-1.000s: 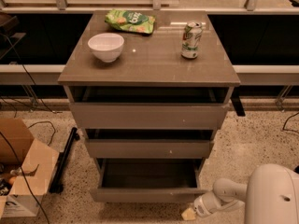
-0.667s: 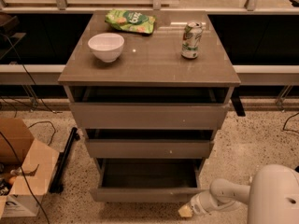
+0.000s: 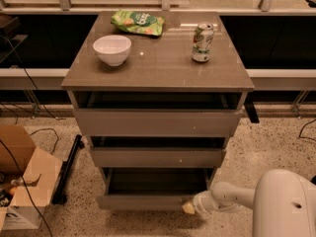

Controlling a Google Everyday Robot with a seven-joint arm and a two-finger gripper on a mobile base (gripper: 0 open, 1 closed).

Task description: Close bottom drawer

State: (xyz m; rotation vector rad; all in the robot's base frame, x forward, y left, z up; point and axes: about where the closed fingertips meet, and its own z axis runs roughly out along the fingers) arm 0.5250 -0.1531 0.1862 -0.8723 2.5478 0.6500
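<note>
Camera view: we record the bottom drawer point(image 3: 143, 202) standing pulled out, with the gripper point(image 3: 189, 208) at its near right corner; we cannot tell its grip state. Lettering on the bag point(image 3: 137, 22) and can point(image 3: 202, 42) on the tabletop point(image 3: 163, 70) is illegible.

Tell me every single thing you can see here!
cabinet: one, grey-brown, in the middle of the view
bowl: one, white, left on the cabinet top
snack bag: one, green, at the back of the cabinet top
can: one, green and white, upright on the right of the cabinet top
top drawer: one, grey-brown, partly open
middle drawer: one, grey-brown, partly open
bottom drawer: one, grey-brown, lowest, pulled out
cardboard box: one, brown, on the floor at the left
black bar: one, on the floor left of the cabinet
arm: one, white, bottom right
gripper: one, pale, at the bottom drawer's front right corner
</note>
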